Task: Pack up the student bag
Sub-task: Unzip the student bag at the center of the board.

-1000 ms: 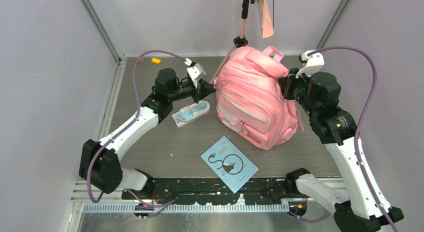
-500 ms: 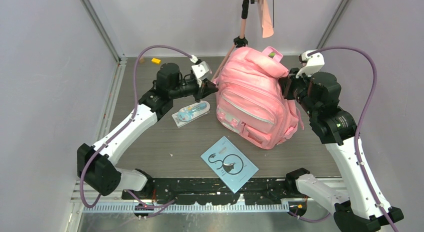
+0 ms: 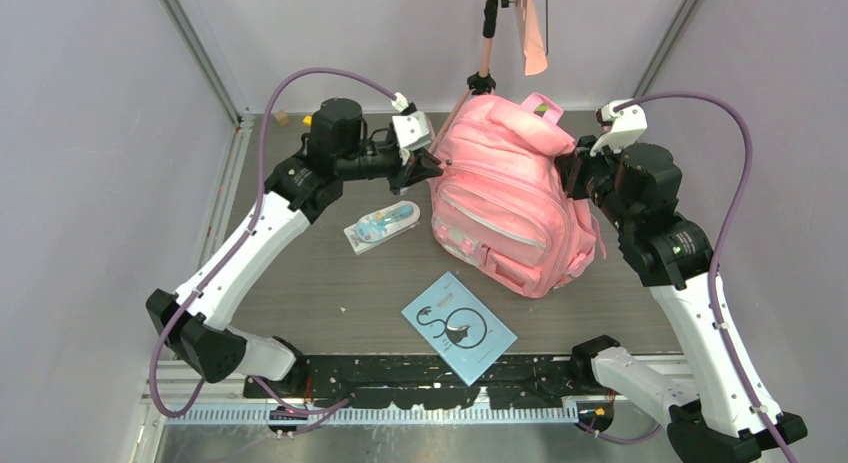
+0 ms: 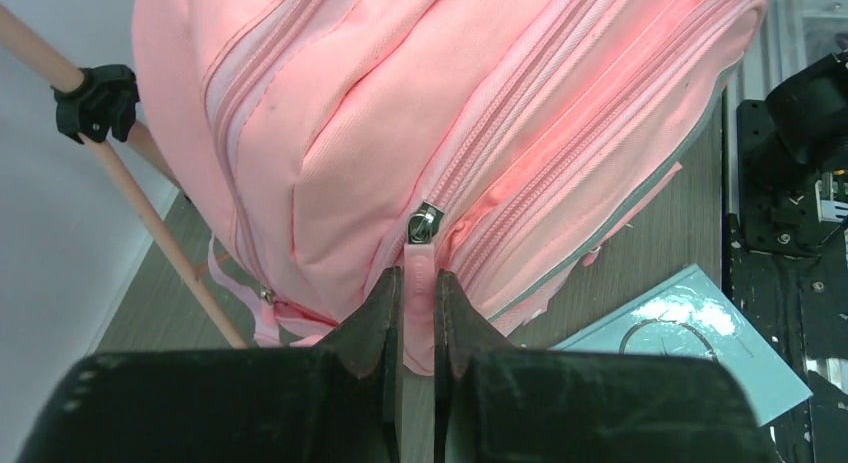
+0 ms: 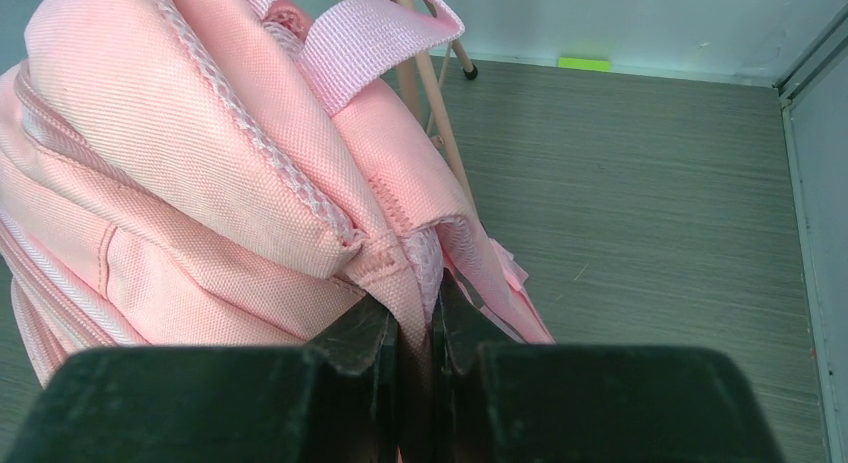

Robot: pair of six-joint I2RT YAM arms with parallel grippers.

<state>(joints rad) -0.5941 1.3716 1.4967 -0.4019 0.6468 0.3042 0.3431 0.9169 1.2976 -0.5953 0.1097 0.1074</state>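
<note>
The left gripper (image 4: 418, 313), pinched on the zip pull tab (image 4: 417, 266), has been raised farther along the student bag (image 3: 510, 198), centre-far on the table (image 3: 300, 283); unzipping is judged underway. The right gripper (image 5: 420, 328) clamps the bag's fabric.

Student bag (image 3: 510, 208) between tools; booklet (image 3: 458, 327) before it.

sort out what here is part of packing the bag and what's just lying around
Part of the job:
- student bag
- zip pull, pinched by the left tool
- right tool, clamped on the bag's fabric
- blue booklet and packaged item, probably things to pack

Just lying about:
- pink stand behind the bag
- green tape on the table
</note>
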